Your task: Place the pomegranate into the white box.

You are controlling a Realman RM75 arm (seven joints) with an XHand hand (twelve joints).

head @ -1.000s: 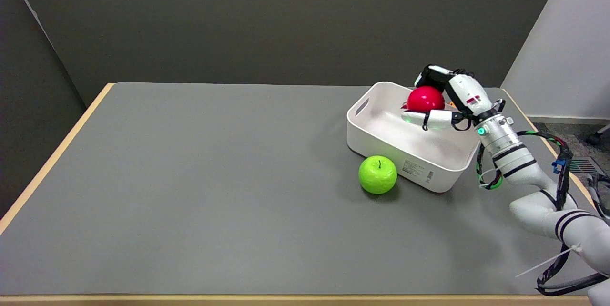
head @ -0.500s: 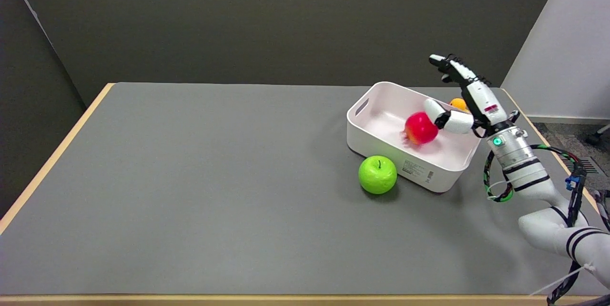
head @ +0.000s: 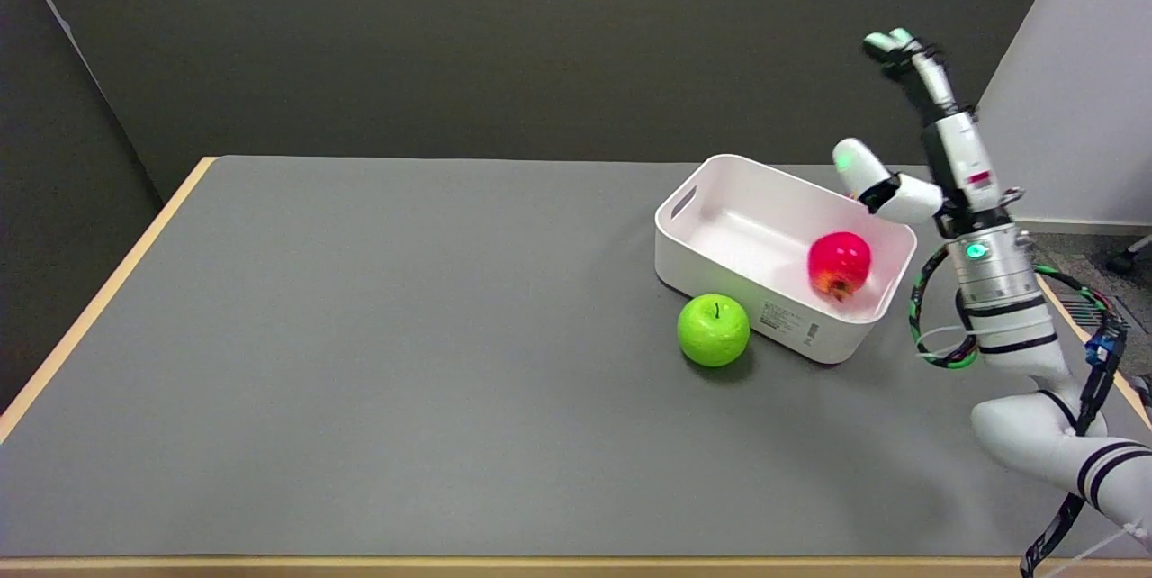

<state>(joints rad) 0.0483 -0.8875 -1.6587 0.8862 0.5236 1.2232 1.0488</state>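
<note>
Progress: placement judged done; pomegranate [head: 839,264] is seen lying inside the white box [head: 711,267], at its right end by the wall, nothing touching it.
Left to do: nothing but arm retreat, as judged.
Right hand [head: 936,141]: released, fingers spread, nothing held; raised above the box's right end, well apart from the fruit.
Change, head view: pomegranate was gripped over the box, then let go; it has rolled rightward; hand has been lifted up and away.
Bystander: green apple [head: 713,329] on tabletop [head: 360,335], just beside the box front, unmoved.
</note>
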